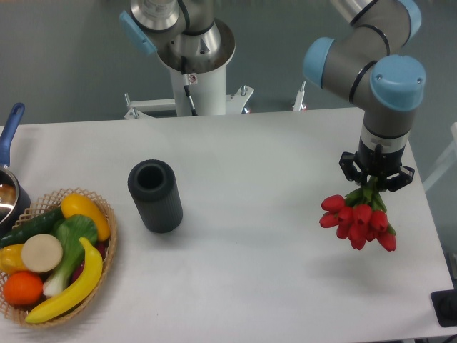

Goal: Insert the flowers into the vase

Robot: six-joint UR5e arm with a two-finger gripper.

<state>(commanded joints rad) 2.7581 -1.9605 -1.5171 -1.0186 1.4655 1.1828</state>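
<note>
Fixed camera, tabletop scene: a UR5e arm's gripper (374, 184) pinches the green stems of a bunch of red tulips (358, 220), which hangs blooms-down over the right side of the white table (271, 171), a faint shadow beneath it suggesting it is clear of the surface. The dark ribbed vase (155, 195) stands upright, mouth open, well apart on the left-centre, with a wicker basket (107, 246) of toy fruit and vegetables near its left and a blue-handled pot (10, 153) at the left edge. By my reading, the carry across has yet to be made, and the bunch points the wrong way for stems-first entry. Risks from here: the spread of blooms looks wider than the vase's mouth, so a lowering off centre could catch the rim and tip the vase; a thin hold on the stems could let the bunch swing or slip in transit.
</note>
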